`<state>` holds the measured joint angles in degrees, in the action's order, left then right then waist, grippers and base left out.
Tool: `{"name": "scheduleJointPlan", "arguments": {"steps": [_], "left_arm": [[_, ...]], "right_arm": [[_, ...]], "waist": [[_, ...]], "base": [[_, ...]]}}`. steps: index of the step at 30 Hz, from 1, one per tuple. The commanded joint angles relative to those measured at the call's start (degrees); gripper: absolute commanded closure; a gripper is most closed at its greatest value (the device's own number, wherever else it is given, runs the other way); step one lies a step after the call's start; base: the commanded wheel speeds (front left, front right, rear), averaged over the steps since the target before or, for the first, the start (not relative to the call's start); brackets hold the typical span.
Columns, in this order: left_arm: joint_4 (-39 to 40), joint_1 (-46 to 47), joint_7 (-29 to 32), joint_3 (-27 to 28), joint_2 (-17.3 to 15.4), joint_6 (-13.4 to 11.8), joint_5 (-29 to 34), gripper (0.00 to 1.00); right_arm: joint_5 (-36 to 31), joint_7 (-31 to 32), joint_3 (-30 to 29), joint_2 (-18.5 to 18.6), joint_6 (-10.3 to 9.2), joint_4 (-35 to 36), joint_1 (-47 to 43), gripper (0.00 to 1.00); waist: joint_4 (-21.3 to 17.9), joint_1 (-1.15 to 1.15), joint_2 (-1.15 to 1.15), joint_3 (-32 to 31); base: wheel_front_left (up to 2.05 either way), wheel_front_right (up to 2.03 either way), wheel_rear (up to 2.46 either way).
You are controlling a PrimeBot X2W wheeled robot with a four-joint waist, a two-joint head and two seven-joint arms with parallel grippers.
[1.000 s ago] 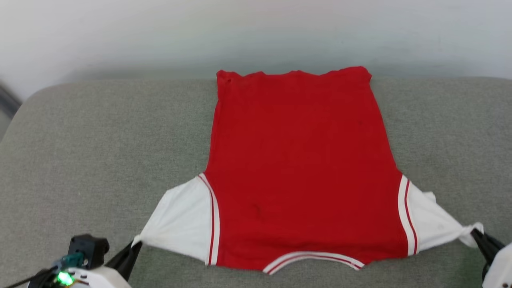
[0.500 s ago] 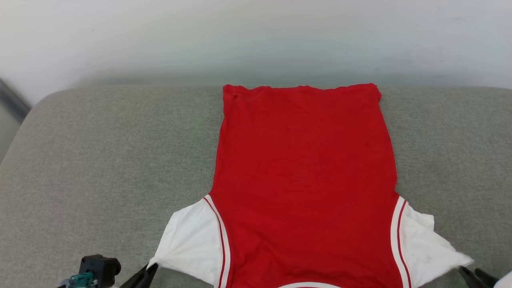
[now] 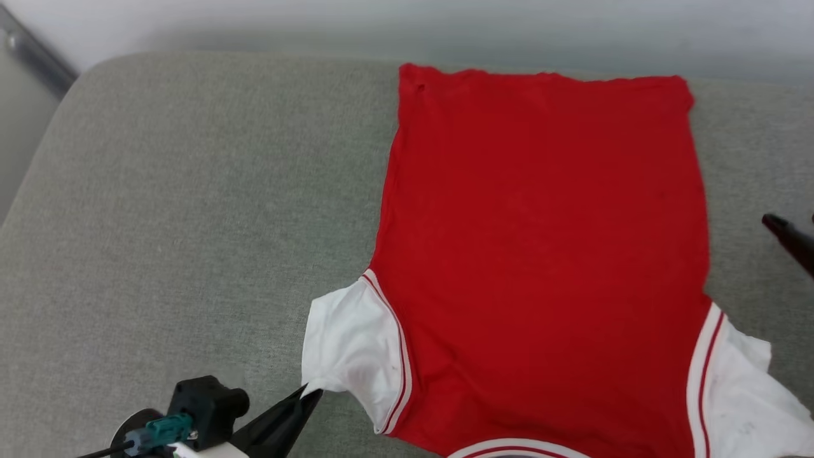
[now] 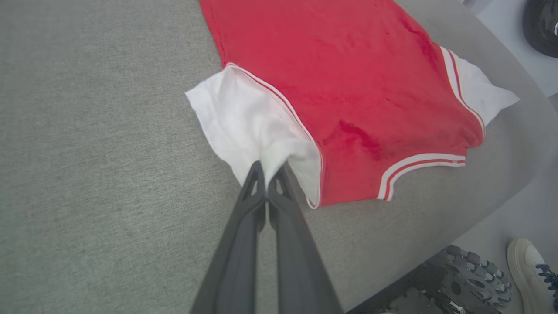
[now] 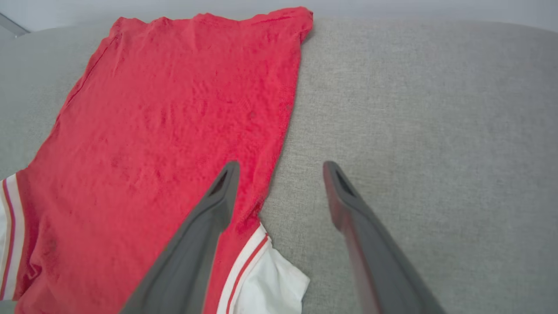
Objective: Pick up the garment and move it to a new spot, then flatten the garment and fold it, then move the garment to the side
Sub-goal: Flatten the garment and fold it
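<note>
The garment (image 3: 540, 254) lies flat on the grey cushion (image 3: 191, 191) with its plain red side up, hem at the far end and striped collar at the near edge. My left gripper (image 3: 310, 395) is shut on the tip of the white left sleeve (image 4: 244, 117), its fingers pinching the bunched cloth (image 4: 270, 168). My right gripper (image 5: 282, 165) hangs open above the garment's right edge (image 5: 279, 144), holding nothing. One of its dark fingers (image 3: 785, 232) shows at the right margin, and the white right sleeve (image 3: 744, 394) lies loose.
The cushion's rounded left edge (image 3: 38, 165) drops off beside a pale wall (image 3: 445, 25). In the left wrist view a person's white shoe (image 4: 532, 270) and a dark wheeled base (image 4: 462, 279) are on the floor beyond the cushion's near edge.
My right gripper has opened, let go of the right sleeve and moved up away from it. The left gripper still holds its sleeve. The head camera has shifted.
</note>
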<state>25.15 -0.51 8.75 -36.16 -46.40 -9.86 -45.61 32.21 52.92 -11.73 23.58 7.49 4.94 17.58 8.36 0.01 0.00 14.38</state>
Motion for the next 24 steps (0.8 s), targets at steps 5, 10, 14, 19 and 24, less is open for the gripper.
{"name": "scheduleJointPlan", "arguments": {"steps": [5, 10, 14, 19, 24], "left_arm": [[3.5, 3.8, 1.8, -1.5, 0.2, 0.8, 3.0, 1.0], [5.8, 6.6, 2.6, -3.0, 1.7, 1.7, 5.3, 1.0], [6.6, 8.6, 2.0, -3.7, 3.5, 2.2, 6.5, 1.0], [6.4, 11.0, 0.7, -3.8, 5.3, 3.4, 7.3, 1.0], [5.6, 12.6, -0.2, -4.6, 6.9, 4.6, 7.7, 1.0]], "right_arm": [[-3.7, 7.3, -0.8, 2.6, 0.0, -6.7, 13.4, 0.0], [-9.6, 11.6, 0.2, 5.8, 0.0, -12.7, 25.1, 0.0], [-14.0, 15.2, -0.8, 6.4, -0.01, -16.8, 34.1, 0.0], [-20.6, 18.4, 1.4, 8.7, -0.01, -20.4, 41.4, 0.0], [-25.3, 20.6, -3.7, 6.3, -0.01, -25.1, 45.6, 0.0]], "waist": [[7.2, -0.01, 0.0, 10.2], [11.8, -0.01, 0.0, 16.0], [14.4, -0.01, 0.0, 19.7], [17.2, -0.01, 0.0, 23.1], [19.0, -0.01, 0.0, 25.1]], "base": [[0.0, 0.0, 0.0], [0.0, 0.0, 0.0], [0.0, 0.0, 0.0], [0.0, 0.0, 0.0], [0.0, 0.0, 0.0]]}}
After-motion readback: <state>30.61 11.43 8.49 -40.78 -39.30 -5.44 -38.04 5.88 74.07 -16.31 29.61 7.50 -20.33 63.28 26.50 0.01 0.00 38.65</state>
